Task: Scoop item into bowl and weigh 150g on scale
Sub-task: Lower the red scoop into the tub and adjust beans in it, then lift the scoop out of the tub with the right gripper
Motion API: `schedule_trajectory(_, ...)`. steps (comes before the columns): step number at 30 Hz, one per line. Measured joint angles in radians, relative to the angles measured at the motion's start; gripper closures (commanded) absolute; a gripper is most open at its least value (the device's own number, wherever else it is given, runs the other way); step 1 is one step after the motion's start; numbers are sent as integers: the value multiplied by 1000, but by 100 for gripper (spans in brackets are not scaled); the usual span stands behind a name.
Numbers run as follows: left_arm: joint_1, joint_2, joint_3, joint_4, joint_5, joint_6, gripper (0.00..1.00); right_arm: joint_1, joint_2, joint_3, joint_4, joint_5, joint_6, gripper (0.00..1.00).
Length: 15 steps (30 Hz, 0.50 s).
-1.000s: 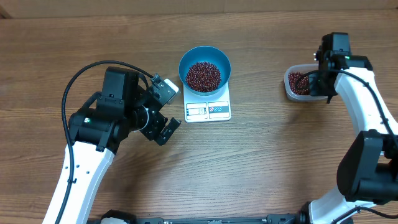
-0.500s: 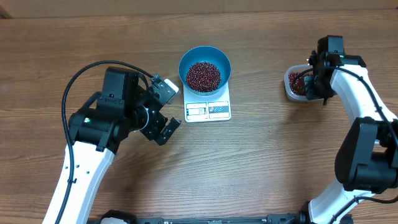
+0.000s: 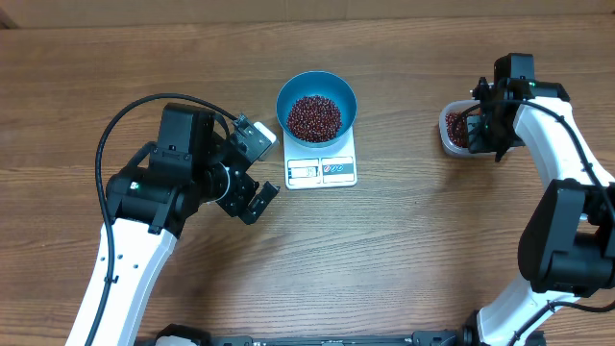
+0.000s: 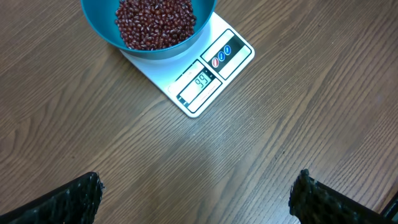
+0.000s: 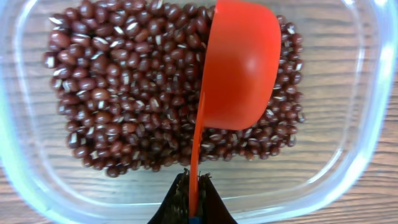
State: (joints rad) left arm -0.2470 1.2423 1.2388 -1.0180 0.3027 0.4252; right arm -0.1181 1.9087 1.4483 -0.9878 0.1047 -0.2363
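The blue bowl point(image 3: 317, 100) stands on the white scale point(image 3: 322, 169) at the table's middle, with a heap of red-brown beans point(image 3: 314, 116) in it. In the left wrist view the bowl point(image 4: 106, 34) and scale point(image 4: 208, 78) lie ahead, the display lit. My left gripper point(image 4: 196, 196) hovers open over bare wood, left of the scale, nothing between its fingers. My right gripper point(image 5: 193, 186) is shut on the thin handle of a red scoop point(image 5: 239, 68). The scoop is turned on its side over the beans point(image 5: 118, 93) in the clear tub point(image 3: 460, 130).
The clear tub's rim point(image 5: 373, 93) shows on three sides of the scoop in the right wrist view. Wooden tabletop point(image 3: 404, 240) runs between the scale and the tub. A black cable point(image 3: 144, 111) loops over the left arm.
The right arm has shifted slightly left over the tub with the scoop. The left arm, bowl and scale have not moved.
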Motion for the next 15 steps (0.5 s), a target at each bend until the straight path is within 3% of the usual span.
schedule_trajectory(15, 0, 0, 0, 0, 0, 0, 0, -12, 0, 5, -20, -154, 13, 96)
